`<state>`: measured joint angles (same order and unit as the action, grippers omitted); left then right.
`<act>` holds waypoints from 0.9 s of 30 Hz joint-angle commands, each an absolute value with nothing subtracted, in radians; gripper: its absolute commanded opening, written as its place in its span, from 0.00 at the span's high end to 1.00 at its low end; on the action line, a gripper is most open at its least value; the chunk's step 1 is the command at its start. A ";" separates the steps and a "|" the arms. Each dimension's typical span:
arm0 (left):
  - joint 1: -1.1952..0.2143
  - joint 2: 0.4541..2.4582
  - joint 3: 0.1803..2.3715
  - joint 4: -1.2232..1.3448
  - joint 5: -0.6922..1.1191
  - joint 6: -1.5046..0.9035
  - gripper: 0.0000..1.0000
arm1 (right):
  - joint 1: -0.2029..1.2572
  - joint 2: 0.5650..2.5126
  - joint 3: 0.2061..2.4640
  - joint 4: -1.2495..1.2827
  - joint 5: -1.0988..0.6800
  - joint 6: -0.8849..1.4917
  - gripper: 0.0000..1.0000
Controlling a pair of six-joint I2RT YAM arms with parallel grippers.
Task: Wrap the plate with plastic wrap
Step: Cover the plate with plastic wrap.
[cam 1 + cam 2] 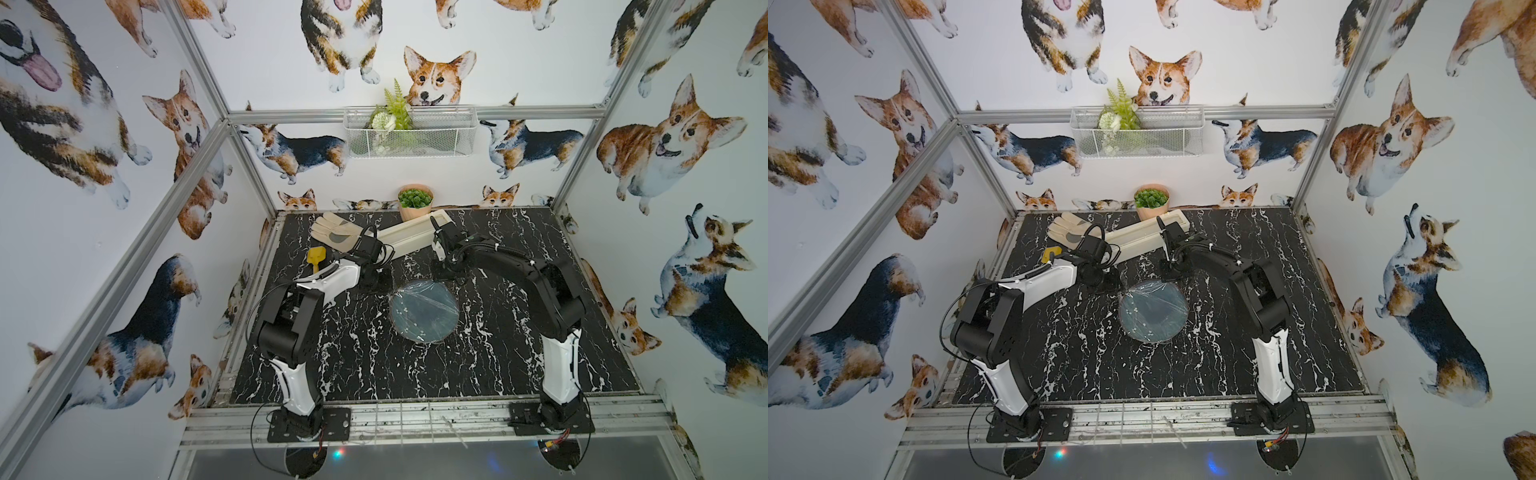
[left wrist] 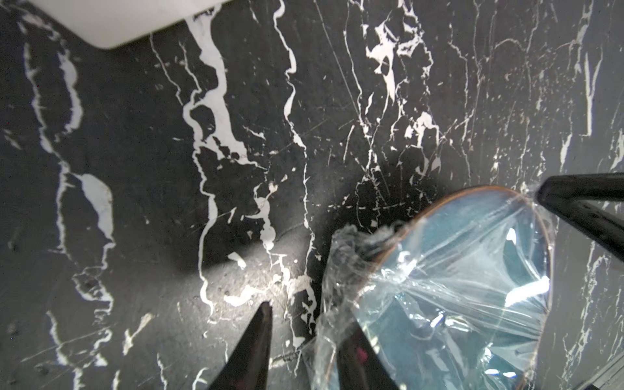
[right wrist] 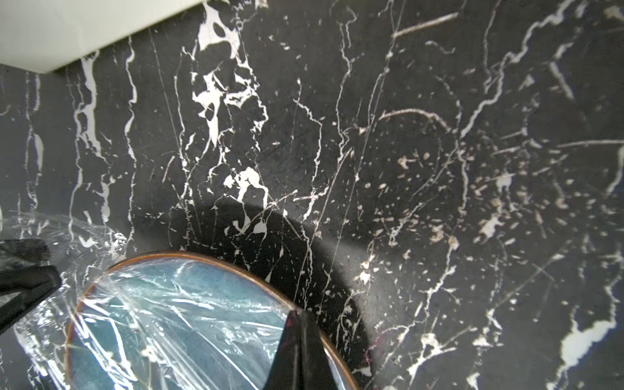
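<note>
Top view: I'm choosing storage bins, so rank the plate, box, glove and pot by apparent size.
Largest to smallest in a top view:
1. plate
2. box
3. glove
4. pot
The box and glove are partly hidden and lie farther back, so plate versus box is unsure.

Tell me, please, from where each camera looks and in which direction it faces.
Top views: high at the front, facing down over the table; left arm and right arm show.
Left wrist: on the left arm, facing down past the left tool at the wrap and plate.
Right wrist: on the right arm, facing down past the right tool at the plate.
Shared: both wrist views show plate, wrap and box.
</note>
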<state>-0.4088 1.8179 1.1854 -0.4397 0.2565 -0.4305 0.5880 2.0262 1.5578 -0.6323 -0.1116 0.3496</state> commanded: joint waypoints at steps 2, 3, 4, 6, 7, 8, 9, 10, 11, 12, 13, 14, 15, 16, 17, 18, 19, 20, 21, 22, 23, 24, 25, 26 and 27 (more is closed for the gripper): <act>-0.413 1.815 1.180 -0.406 0.265 -0.448 0.70 | 0.590 1.992 1.554 -0.632 -0.104 0.357 1.00; -0.414 1.816 1.180 -0.402 0.265 -0.451 0.70 | 0.589 1.983 1.553 -0.631 -0.100 0.356 1.00; -0.415 1.816 1.181 -0.401 0.267 -0.452 0.71 | 0.590 1.976 1.551 -0.630 -0.095 0.356 1.00; -0.416 1.814 1.185 -0.398 0.266 -0.455 0.74 | 0.589 1.957 1.548 -0.626 -0.080 0.359 1.00; -0.418 1.812 1.186 -0.397 0.265 -0.456 0.74 | 0.588 1.947 1.544 -0.622 -0.074 0.361 1.00; -0.420 1.810 1.186 -0.393 0.263 -0.458 0.76 | 0.588 1.936 1.539 -0.616 -0.064 0.363 1.00; -0.420 1.806 1.187 -0.386 0.262 -0.460 0.80 | 0.588 1.929 1.534 -0.607 -0.058 0.365 1.00; -0.421 1.803 1.187 -0.384 0.261 -0.462 0.81 | 0.587 1.922 1.530 -0.602 -0.053 0.367 1.00; -0.422 1.801 1.189 -0.381 0.257 -0.465 0.83 | 0.585 1.915 1.527 -0.597 -0.047 0.369 1.00; -0.420 1.798 1.191 -0.380 0.256 -0.465 0.86 | 0.583 1.909 1.526 -0.593 -0.041 0.370 1.00; -0.421 1.796 1.193 -0.380 0.252 -0.465 0.87 | 0.581 1.906 1.525 -0.592 -0.039 0.372 1.00; -0.421 1.793 1.196 -0.378 0.248 -0.466 0.88 | 0.578 1.902 1.523 -0.591 -0.036 0.375 1.00; -0.421 1.791 1.197 -0.378 0.243 -0.466 0.88 | 0.576 1.897 1.518 -0.586 -0.031 0.374 1.00; -0.421 1.785 1.196 -0.376 0.238 -0.467 0.89 | 0.575 1.890 1.512 -0.582 -0.027 0.376 1.00; -0.421 1.781 1.195 -0.373 0.233 -0.466 0.89 | 0.572 1.884 1.504 -0.575 -0.024 0.376 1.00; -0.422 1.776 1.194 -0.370 0.227 -0.467 0.89 | 0.570 1.879 1.497 -0.570 -0.018 0.378 1.00; -0.421 1.774 1.193 -0.366 0.221 -0.468 0.90 | 0.565 1.874 1.491 -0.566 -0.016 0.381 1.00; -0.421 1.775 1.194 -0.365 0.217 -0.467 0.90 | 0.562 1.872 1.485 -0.565 -0.012 0.383 1.00; -0.421 1.774 1.196 -0.365 0.213 -0.468 0.90 | 0.556 1.870 1.480 -0.562 -0.006 0.389 1.00; -0.421 1.777 1.197 -0.366 0.211 -0.467 0.90 | 0.551 1.868 1.474 -0.559 -0.006 0.394 1.00; -0.420 1.779 1.197 -0.365 0.210 -0.468 0.90 | 0.547 1.865 1.468 -0.553 -0.006 0.397 1.00; -0.421 1.780 1.198 -0.365 0.206 -0.468 0.90 | 0.542 1.862 1.461 -0.549 -0.006 0.400 1.00; -0.421 1.780 1.195 -0.364 0.203 -0.467 0.91 | 0.541 1.860 1.456 -0.544 -0.004 0.404 1.00; -0.421 1.781 1.193 -0.361 0.201 -0.468 0.91 | 0.538 1.859 1.453 -0.539 -0.002 0.406 1.00; -0.421 1.780 1.189 -0.357 0.196 -0.469 0.91 | 0.537 1.858 1.450 -0.534 -0.002 0.407 1.00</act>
